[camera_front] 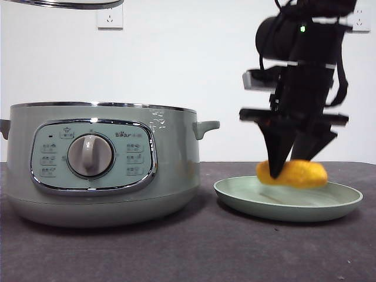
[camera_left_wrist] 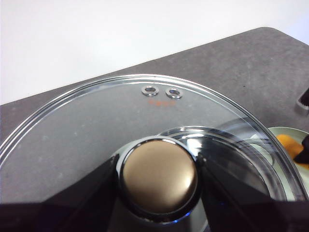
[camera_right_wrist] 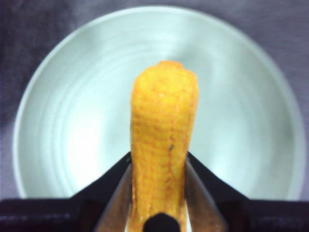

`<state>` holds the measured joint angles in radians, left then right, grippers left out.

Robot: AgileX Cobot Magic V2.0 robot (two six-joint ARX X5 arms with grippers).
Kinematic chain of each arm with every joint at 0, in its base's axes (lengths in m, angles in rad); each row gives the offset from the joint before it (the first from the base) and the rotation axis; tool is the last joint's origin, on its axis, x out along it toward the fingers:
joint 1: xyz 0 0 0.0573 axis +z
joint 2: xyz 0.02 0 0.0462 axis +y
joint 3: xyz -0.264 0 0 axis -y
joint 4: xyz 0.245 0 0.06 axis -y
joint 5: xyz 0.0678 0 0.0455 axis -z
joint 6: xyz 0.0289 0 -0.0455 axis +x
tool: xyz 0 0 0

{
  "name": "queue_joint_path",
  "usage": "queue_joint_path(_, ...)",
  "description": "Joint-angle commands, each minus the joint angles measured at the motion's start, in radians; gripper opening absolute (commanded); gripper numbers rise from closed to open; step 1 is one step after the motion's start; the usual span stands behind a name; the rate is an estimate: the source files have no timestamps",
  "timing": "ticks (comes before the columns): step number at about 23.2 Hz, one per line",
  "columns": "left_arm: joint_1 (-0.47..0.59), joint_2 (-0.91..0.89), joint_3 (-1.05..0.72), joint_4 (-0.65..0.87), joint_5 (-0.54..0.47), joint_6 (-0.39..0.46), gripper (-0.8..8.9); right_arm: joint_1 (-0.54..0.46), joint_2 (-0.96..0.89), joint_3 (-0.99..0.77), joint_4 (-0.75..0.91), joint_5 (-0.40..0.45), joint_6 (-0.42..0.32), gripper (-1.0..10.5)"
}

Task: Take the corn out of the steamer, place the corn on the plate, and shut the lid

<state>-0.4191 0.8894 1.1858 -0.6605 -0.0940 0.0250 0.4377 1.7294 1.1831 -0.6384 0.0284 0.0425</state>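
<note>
The big green steamer (camera_front: 100, 164) is sitting open on the dark counter (camera_front: 194, 252). Its glass lid (camera_left_wrist: 96, 125) is hanging up above it, and the left pincer (camera_left_wrist: 159, 193) is squeezing the knob (camera_left_wrist: 159, 176). The pale green plate (camera_front: 247, 197) is lying beside the steamer. The right pincer (camera_front: 291, 158) is gripping the corn (camera_front: 302, 174) just over the plate. The corn is short, fat and yellow-orange. So the corn is out. I think letting go and closing the lid are left.
</note>
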Motion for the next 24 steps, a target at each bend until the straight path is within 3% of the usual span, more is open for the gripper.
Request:
queue_joint_path(1, -0.001, -0.009, 0.013, 0.051, -0.002, -0.007, -0.13, 0.002, 0.011, -0.048, 0.074, 0.000, 0.013, -0.1)
queue_joint_path(8, -0.001, -0.008, 0.013, 0.052, -0.002, -0.007, -0.12, 0.002, 0.012, -0.068, 0.077, -0.003, 0.012, 0.1)
queue_joint_path(13, -0.001, -0.008, 0.013, 0.054, -0.002, -0.007, -0.13, 0.001, 0.019, -0.068, 0.054, -0.002, 0.012, 2.4)
queue_joint_path(19, -0.001, -0.008, 0.013, 0.052, -0.001, -0.007, -0.13, 0.001, 0.031, -0.068, 0.055, -0.003, 0.022, 2.7)
queue_joint_path(24, -0.001, -0.008, 0.013, 0.051, 0.030, -0.008, -0.13, 0.001, 0.030, -0.068, 0.054, -0.001, 0.043, 4.5)
